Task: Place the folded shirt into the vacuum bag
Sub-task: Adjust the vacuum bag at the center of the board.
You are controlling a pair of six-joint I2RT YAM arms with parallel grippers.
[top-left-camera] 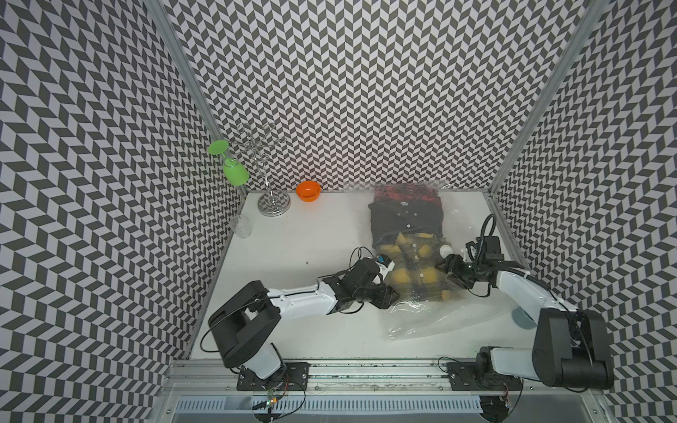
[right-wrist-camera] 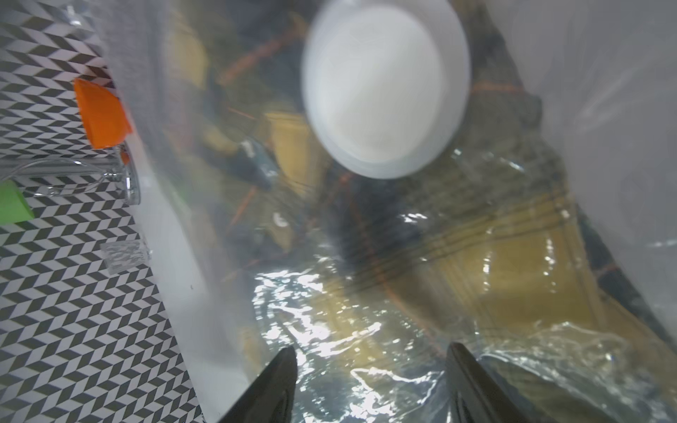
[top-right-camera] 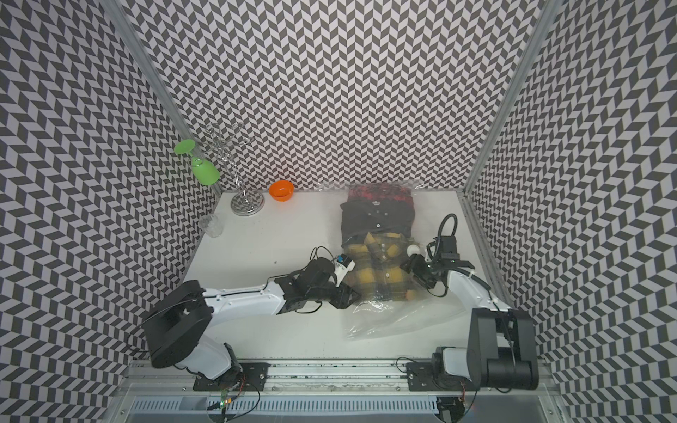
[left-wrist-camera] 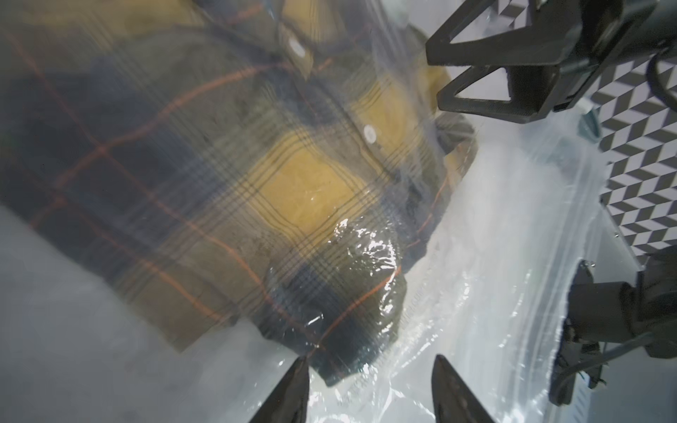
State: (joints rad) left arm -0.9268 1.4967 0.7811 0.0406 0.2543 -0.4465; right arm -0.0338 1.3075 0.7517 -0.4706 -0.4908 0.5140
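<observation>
**Left gripper** (top-left-camera: 391,296): its fingers (left-wrist-camera: 293,388) are standing apart, clamping nothing visible. Crinkled film is lying between the tips, and the shirt's corner is lying just beyond them.

**Folded plaid shirt** (top-left-camera: 415,273), in mustard-yellow and dark blue-grey checks with thin orange lines and white buttons: it is lying flat between the two pairs of fingers. It is enclosed in the large clear crinkly plastic vacuum bag (top-left-camera: 432,322), whose film is glinting over the cloth. The bag's slack part is spreading behind both grippers.

**Round white valve** (right-wrist-camera: 384,88): it is sitting on the film just ahead of the right fingers (right-wrist-camera: 278,384).

**Right gripper** (top-left-camera: 448,266): its fingers are likewise standing apart over the shirt's edge, holding nothing. Contact with the film cannot be told.
</observation>
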